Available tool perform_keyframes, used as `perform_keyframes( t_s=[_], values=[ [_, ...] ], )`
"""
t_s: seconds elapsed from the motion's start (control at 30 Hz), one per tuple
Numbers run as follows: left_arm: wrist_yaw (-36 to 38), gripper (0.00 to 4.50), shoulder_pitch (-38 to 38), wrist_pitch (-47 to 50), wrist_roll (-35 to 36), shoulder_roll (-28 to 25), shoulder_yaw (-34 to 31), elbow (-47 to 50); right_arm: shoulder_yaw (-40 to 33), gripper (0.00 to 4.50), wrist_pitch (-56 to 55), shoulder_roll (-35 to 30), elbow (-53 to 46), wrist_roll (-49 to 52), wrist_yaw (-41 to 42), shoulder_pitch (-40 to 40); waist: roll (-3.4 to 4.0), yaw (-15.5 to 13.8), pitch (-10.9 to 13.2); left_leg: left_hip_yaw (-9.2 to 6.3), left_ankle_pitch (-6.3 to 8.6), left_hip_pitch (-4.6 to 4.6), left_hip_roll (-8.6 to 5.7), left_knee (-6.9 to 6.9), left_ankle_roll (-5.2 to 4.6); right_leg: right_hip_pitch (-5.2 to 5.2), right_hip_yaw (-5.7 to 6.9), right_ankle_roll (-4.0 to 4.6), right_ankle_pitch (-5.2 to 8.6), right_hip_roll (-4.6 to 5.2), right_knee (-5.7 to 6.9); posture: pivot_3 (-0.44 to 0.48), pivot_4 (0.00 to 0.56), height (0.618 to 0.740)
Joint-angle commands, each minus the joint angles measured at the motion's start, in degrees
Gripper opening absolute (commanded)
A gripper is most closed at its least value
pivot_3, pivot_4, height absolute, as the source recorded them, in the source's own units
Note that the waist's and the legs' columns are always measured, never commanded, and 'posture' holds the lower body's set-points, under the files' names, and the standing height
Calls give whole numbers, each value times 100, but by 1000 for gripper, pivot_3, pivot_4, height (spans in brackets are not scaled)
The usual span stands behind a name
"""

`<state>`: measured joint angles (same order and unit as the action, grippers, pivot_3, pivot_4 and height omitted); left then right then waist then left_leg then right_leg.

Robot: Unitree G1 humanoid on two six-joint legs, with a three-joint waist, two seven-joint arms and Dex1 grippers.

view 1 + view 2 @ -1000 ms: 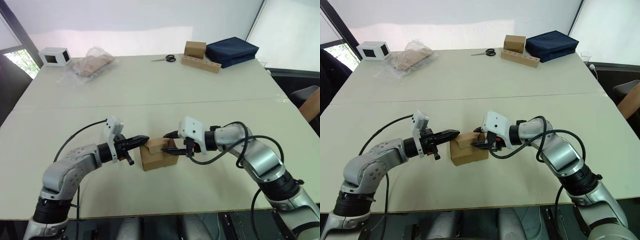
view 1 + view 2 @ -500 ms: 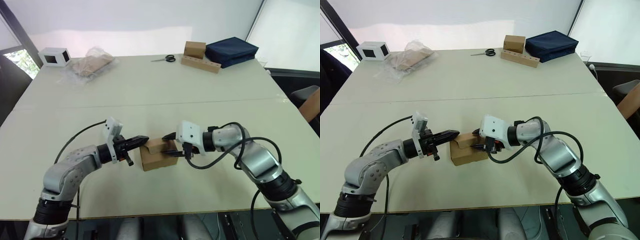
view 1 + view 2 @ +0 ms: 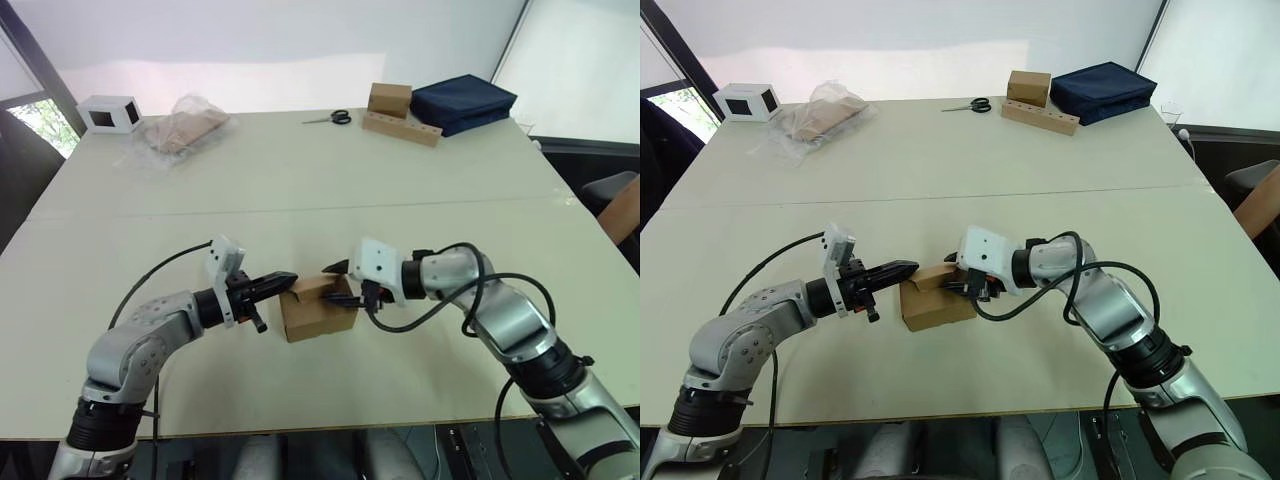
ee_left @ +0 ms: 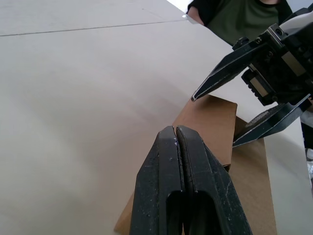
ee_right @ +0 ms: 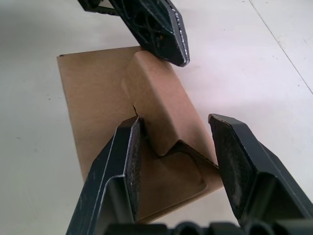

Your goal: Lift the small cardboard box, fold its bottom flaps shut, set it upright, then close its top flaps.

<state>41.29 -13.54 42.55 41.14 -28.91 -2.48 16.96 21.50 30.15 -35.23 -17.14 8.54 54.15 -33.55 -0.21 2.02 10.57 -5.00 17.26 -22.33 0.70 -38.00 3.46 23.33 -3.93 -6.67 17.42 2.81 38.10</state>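
On the near half of the table, the small cardboard box is sitting between the grippers, the left gripper pressing its closed fingertips on a top flap while the right gripper is part open over the box's other side.

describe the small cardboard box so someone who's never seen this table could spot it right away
On the big pale table, look to the near edge, between the two robot arms. The small cardboard box sits there, plain brown, with the shut left pincer and the open right pincer at its top flaps. The other brown box is at the far edge.
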Motion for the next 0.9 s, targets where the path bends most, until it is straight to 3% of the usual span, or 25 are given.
perform_keyframes(
  t_s=[0.03,0.13,0.33,0.47,0.9],
  values=[
    [21,0,105,62,-104,-32,154,13,7,2195,-5,-3,55,-210,-88,-67,0,-1,0,0,0,0,0,0,0,0,0,0,0,0,0,0,150,740],
    [30,0,97,53,-115,-29,162,9,52,2195,-43,-3,113,-309,-77,-80,0,-1,-1,0,0,0,0,0,0,0,0,0,0,0,0,0,150,740],
    [35,0,102,-35,-239,-17,208,-46,-377,2195,488,219,-255,496,94,37,0,-5,-1,0,0,1,0,0,0,-1,0,0,0,0,0,0,150,740],
    [34,0,59,-64,-341,-59,278,-44,-554,2195,745,34,-487,817,279,188,0,-28,-1,0,1,1,0,0,-1,-2,0,0,0,2,-1,0,150,740],
    [120,0,-53,-41,-328,-123,253,3,-634,2195,1233,138,-740,1305,82,346,0,-96,-1,1,1,2,-1,0,-2,-2,0,0,0,0,0,0,150,740]
  ],
)
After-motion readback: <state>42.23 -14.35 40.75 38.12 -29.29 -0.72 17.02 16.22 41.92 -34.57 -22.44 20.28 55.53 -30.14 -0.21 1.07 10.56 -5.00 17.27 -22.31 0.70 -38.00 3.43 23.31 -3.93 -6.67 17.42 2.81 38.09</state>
